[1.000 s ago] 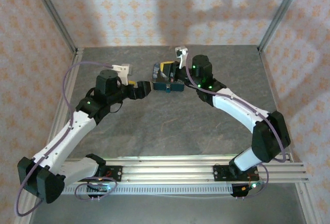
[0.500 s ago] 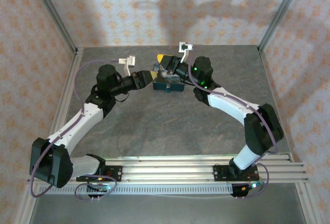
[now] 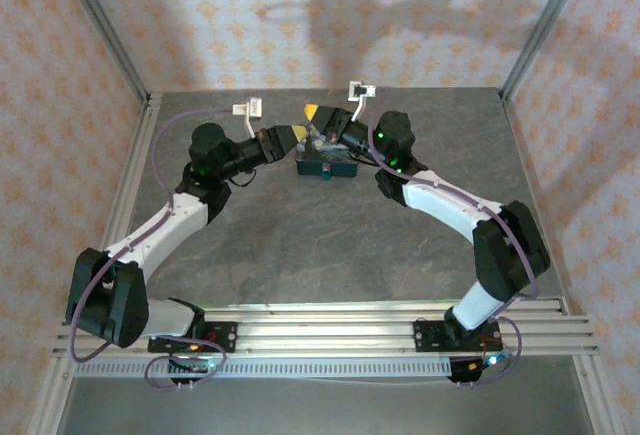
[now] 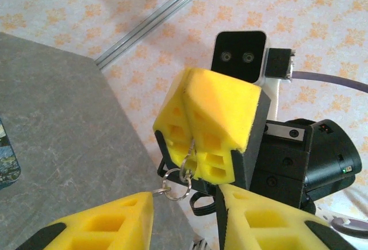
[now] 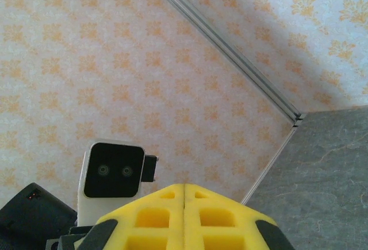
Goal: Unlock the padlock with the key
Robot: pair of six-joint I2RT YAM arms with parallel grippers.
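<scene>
The right pincer [image 4: 201, 126] hangs above the flat, swirl-painted blue box [image 3: 326, 162] on the grey stone-look desk [image 3: 300, 245]. Its blocky, hollow-celled yellow foam pads are pressed together on the key [image 4: 188, 153], a thin silver sliver in the seam. Small wire rings [image 4: 178, 182] dangle below it. The left pincer [image 4: 187, 204], above the box's left end, stands apart just beneath the rings.

A lab test booth (aluminium frame [image 3: 102, 25], papered walls [image 3: 250, 15]).
</scene>
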